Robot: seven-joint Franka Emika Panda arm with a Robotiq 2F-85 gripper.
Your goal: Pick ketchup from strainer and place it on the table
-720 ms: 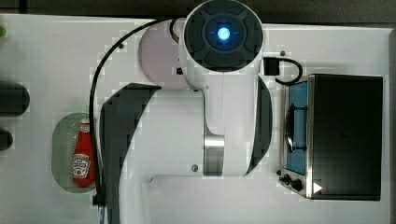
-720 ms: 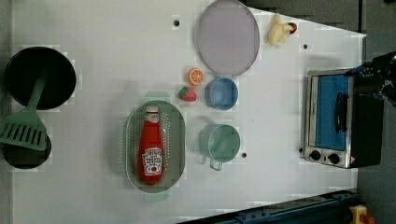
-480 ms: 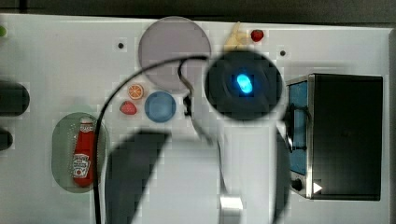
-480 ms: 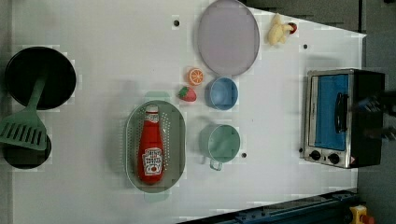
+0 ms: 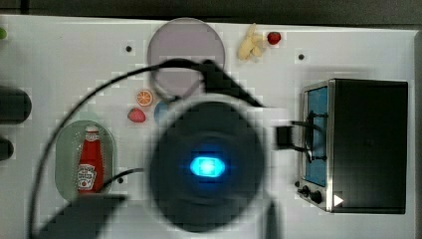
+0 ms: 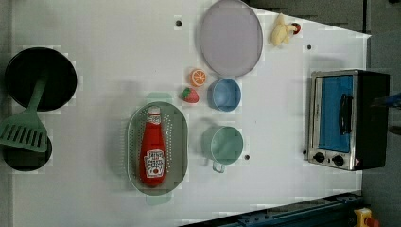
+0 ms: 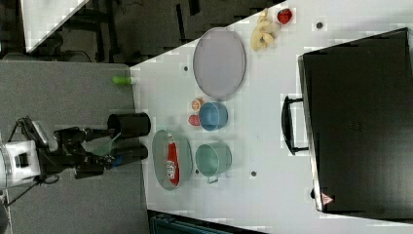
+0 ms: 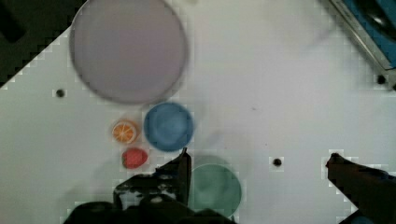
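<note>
Red ketchup bottle lies flat inside the pale green strainer on the white table, white cap pointing toward the strawberry and orange slice. Over in the wrist view, the end effector hangs wide open above the green cup and holds nothing, well apart from the bottle.

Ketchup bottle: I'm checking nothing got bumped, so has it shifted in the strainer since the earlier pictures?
No. In the left view the ketchup bottle lies in the strainer as before, cap towards the strawberry.
</note>
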